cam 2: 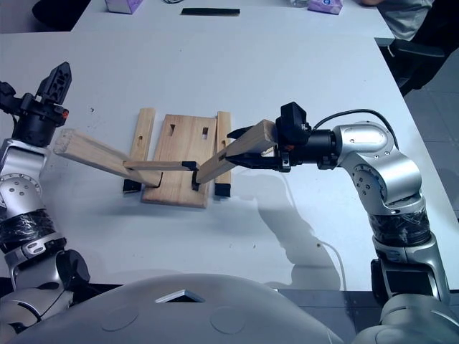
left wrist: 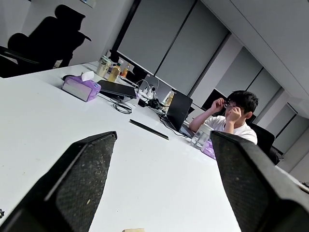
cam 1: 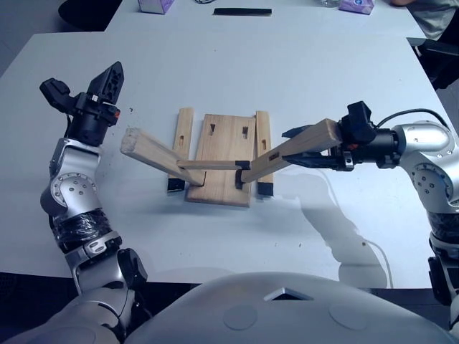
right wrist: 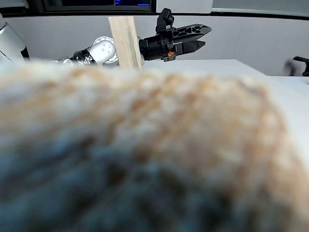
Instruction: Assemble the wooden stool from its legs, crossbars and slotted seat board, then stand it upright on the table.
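Left eye view showed the right gripper (cam 1: 305,147) clamped on one leg (cam 1: 283,155), not yet joined to the crossbar, over the slotted seat board (cam 1: 226,147) on the table (cam 1: 323,72), left gripper (cam 1: 113,73) wide open, empty; the unheld leg (cam 1: 154,153) could sag

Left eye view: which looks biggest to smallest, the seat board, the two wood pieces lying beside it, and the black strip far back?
1. seat board
2. left wood piece and right wood piece, alike
3. black strip, though farther away
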You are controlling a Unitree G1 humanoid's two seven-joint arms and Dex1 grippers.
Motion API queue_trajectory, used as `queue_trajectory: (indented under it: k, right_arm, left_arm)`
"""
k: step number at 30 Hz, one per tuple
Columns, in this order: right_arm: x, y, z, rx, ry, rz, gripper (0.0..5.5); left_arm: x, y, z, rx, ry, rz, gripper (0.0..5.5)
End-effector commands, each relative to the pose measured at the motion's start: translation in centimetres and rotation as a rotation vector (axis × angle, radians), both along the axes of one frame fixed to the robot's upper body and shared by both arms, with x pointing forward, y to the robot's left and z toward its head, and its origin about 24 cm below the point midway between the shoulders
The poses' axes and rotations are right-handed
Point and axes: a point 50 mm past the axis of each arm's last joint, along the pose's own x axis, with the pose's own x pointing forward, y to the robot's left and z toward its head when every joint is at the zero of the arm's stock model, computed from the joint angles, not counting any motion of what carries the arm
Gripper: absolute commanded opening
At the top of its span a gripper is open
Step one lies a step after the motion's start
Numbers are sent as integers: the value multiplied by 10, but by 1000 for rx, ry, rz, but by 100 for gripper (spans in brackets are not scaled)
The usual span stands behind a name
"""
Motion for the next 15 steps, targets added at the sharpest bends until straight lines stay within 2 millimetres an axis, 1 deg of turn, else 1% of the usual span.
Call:
queue_trajectory:
  k: [1, 6, 11, 15]
  right_arm:
    - [4, 0, 9, -58, -1, 36, 203]
    - [8, 1, 14, -85, 1, 52, 203]
    - [15, 2, 11, -125, 3, 24, 203]
    - [19, -3, 19, -151, 11, 13, 203]
  left_arm:
    - [-12, -3, -3, -18, -11, 37, 359]
    - [-26, -14, -6, -39, -23, 55, 359]
    - [-35, -27, -12, -45, -14, 63, 359]
    - [-47, -42, -16, -50, -4, 43, 359]
